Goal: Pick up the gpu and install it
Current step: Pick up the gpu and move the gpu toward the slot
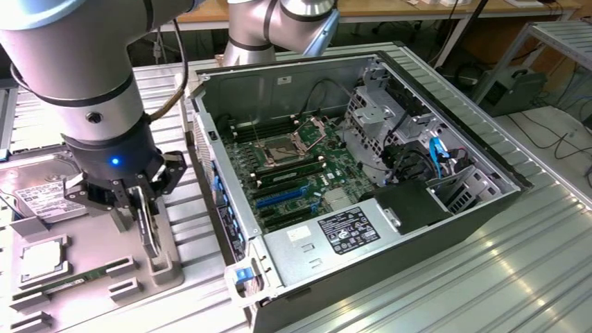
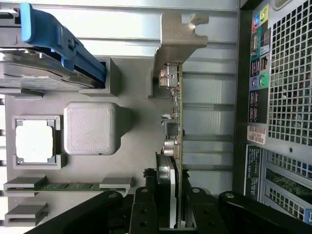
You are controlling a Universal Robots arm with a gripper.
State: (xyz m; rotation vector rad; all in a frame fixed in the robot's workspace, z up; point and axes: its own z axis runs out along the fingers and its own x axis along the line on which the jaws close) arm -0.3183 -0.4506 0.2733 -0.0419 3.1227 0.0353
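Pinching the gpu [image 2: 174, 122] edge-on, the gripper [image 2: 170, 214] has one finger on each flat face, and the jaws are clamped near the fan end. The card stands upright between the fingers, and its lower edge is lifted clear of the gray fixture tray [image 2: 136, 146] directly under the tool. We judge the step in hand to be the pick. Our advice: hold the wrist square to the card, keep lifting straight up along the card's plane, and don't twist, so the edge connector stays clear of the tray without scraping. Keep pressure off the fan. Well away from the fingertips, the silver bracket [image 2: 178, 34] sticks out at the card's far end, so we watch it for snags. Off to one side of the tool, the tray also holds a processor chip [image 2: 34, 141], a memory stick [image 2: 68, 185] and a hard drive [image 1: 41, 198]. On the other side, toward the exterior view's right and well apart, the computer case [image 1: 277, 90] lies with its side off and the motherboard [image 1: 296, 173] exposed.
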